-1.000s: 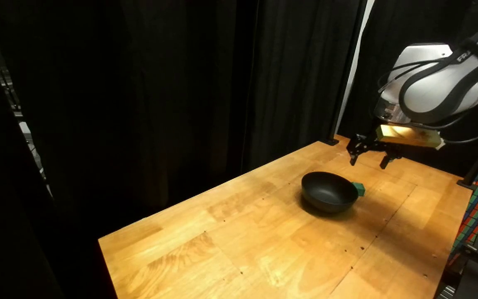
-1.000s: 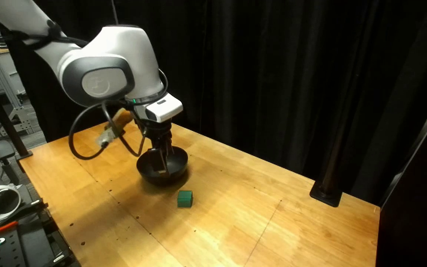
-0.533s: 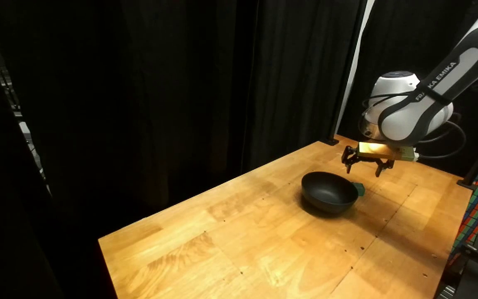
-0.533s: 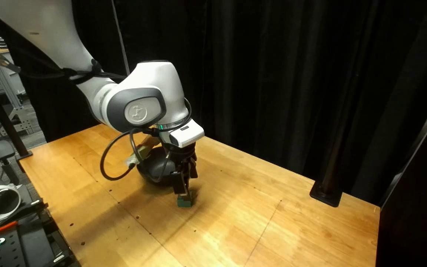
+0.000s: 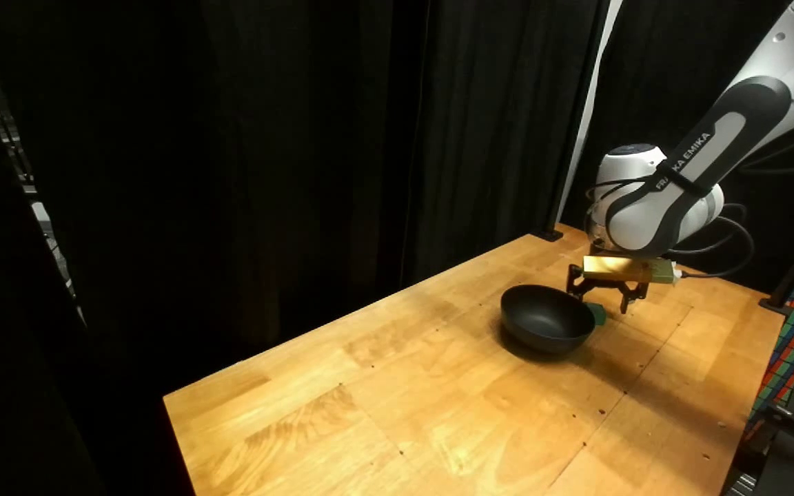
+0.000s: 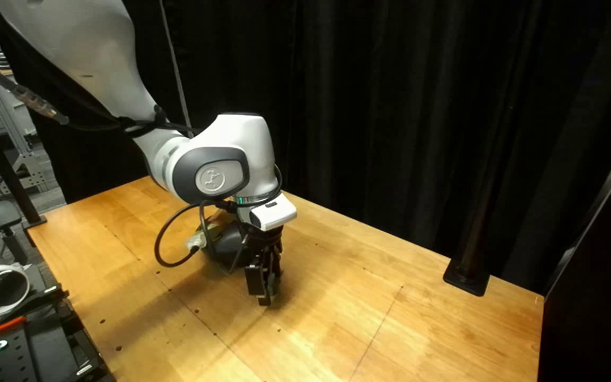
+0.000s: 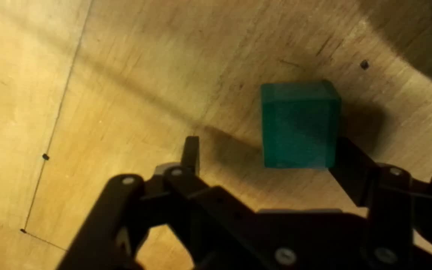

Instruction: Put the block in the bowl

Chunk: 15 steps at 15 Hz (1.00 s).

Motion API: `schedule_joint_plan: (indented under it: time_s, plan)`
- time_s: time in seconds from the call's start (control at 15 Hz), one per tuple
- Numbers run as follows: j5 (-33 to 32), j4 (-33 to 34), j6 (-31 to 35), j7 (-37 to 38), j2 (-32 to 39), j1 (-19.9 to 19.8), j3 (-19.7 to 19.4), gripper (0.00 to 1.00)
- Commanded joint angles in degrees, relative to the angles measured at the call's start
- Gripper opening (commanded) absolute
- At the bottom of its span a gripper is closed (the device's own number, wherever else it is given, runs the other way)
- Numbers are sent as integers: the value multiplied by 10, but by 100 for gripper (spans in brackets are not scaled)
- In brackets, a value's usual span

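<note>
Green and squared-off, the block sits on the wooden table, outside the round black bowl and near it. From where I stand, the black Robotiq gripper is low over the block, jaws spread wide, holding nothing. The wrist view shows the block off-centre between the fingers: right by one, well apart from the other; whether it touches, I cannot tell. Closing now could, I'd judge, shove or twist the block before both sides bite. It also seems forward of the fingertips, so a pinch on one edge might slip. A low carry could clip the bowl.
</note>
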Motion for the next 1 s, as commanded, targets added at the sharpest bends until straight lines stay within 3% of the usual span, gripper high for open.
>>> schedule_joint_plan:
  time_s: [0.0,0.33,0.67,0.93]
  plan:
    - [19,25,-34,-15,16,1,-2,56]
    - [34,23,-73,-25,-16,-11,3,19]
    - [89,10,-177,-66,-110,-35,29,19]
    - [196,1,-234,-142,-165,-63,79,19]
